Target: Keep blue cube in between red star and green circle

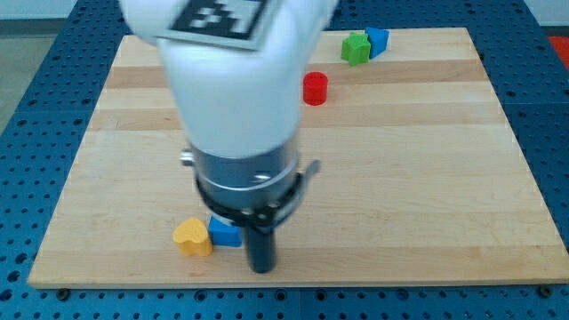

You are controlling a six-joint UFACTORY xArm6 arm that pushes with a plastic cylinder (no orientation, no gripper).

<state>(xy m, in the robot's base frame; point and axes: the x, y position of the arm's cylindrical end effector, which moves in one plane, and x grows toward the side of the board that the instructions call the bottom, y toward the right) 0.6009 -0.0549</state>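
Note:
A blue cube [226, 233] lies near the view's bottom edge of the wooden board [427, 178], touching a yellow heart [192, 237] on its left. My tip [260, 268] stands just right of and slightly below the blue cube, close to it. A red round block [315, 88] lies above centre. A green block [356, 48] sits at the view's top right, touching a second blue block [379, 40] on its right. No red star or green circle shows. The arm's white body [236, 89] hides much of the board's centre left.
The board's bottom edge [356, 283] runs just below my tip. A blue perforated table [27, 53] surrounds the board.

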